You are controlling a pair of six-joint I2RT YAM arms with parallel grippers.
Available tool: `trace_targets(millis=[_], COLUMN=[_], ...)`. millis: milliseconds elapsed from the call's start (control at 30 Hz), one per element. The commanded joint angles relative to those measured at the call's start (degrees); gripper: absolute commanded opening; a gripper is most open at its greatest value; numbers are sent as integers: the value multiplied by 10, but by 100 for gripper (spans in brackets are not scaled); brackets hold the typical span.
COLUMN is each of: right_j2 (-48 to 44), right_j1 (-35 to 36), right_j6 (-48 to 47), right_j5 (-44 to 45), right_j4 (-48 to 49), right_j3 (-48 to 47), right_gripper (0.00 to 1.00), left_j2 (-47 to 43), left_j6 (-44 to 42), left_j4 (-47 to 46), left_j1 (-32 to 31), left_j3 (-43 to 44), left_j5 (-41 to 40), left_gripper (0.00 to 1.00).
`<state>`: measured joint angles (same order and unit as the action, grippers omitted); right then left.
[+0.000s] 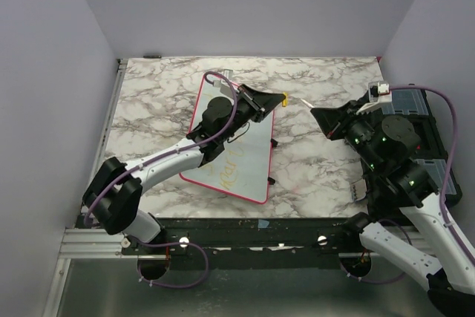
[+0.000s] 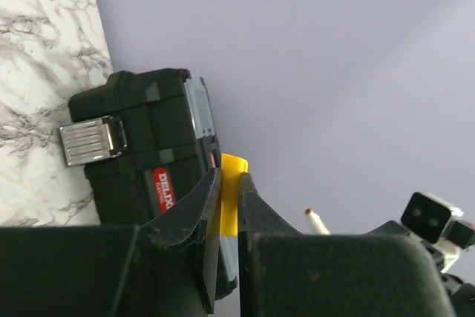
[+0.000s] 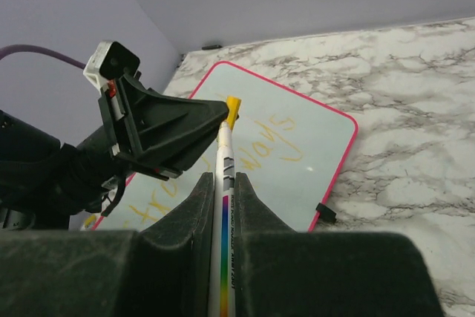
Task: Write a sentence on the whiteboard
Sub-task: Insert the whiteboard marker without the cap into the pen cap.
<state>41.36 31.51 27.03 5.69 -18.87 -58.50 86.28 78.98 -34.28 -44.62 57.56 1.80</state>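
Note:
The whiteboard [image 1: 254, 155] lies flat in the middle of the table, red-pink rimmed, with the yellow-orange handwritten sentence [image 1: 234, 170] on it; both also show in the right wrist view, the whiteboard [image 3: 320, 155] and the sentence [image 3: 269, 141]. My left gripper [image 1: 280, 100] hangs above the board's far right corner, shut on a yellow marker cap [image 2: 233, 187]. My right gripper [image 3: 225, 183] is shut on a white marker [image 3: 224, 206] with a rainbow stripe. The marker's tip [image 1: 305, 101] points at the cap [image 3: 233, 105], close to it.
A black toolbox [image 2: 141, 146] with a metal latch stands at the table's right side [image 1: 417, 109]. The board's small black feet [image 3: 325, 212] stick out on its right edge. Lilac walls close in the table on three sides.

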Motion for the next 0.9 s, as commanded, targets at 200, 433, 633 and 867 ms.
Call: trace_targets(millis=[200, 433, 633, 867], right_j2=[-4, 1, 25, 44], right_j1=[2, 3, 3, 3], right_j6=[-66, -84, -93, -93], right_j5=[-176, -204, -223, -246], right_j4=[77, 100, 108, 119], right_j3=[23, 40, 35, 23], right_gripper=[1, 1, 1, 1], left_j2=[-133, -181, -190, -215], left_j6=[146, 301, 399, 556], left_j4=[123, 278, 461, 500], left_j1=[-27, -28, -28, -39], left_j3=[-71, -52, 24, -8], left_j5=[-224, -223, -198, -212], left_gripper=[0, 0, 0, 0])
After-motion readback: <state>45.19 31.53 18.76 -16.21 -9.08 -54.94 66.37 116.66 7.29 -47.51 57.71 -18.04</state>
